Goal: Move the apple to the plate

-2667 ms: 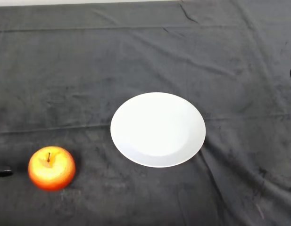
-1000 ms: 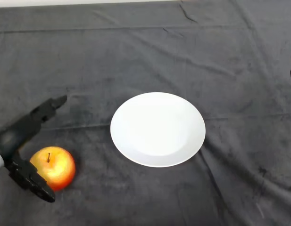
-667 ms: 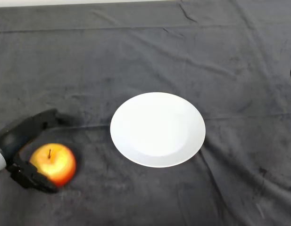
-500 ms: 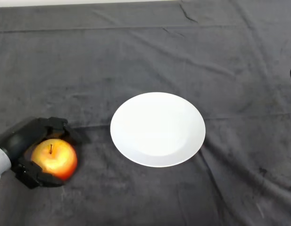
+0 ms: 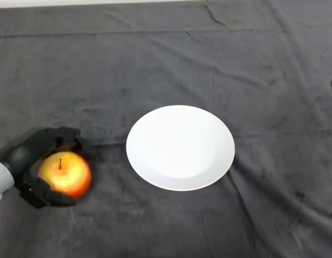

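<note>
The black hand [image 5: 27, 161] comes in from the lower left, its fingers [image 5: 66, 135] curled over the far side of the apple [image 5: 64, 174] and its thumb [image 5: 47, 196] hooked round the near side — the fruit sits clasped between them. A bit of the silver-grey arm [image 5: 0, 180] shows at the left edge behind the hand. The apple is red and yellow, stem up, with its top and the side facing the plate [image 5: 180, 147] left uncovered. Whether it rests on the cloth [image 5: 166, 64] or is raised slightly off it cannot be told from this view. It lies left of the plate and a little nearer the robot than the plate's middle, apart from the rim with a strip of dark cloth between them. The plate is white, round and bare, lying flat near the middle of the table. The dark grey cloth covers the whole table around the plate, creased in long folds beyond it and to its right — one fold runs from the plate's left rim toward the hand.
</note>
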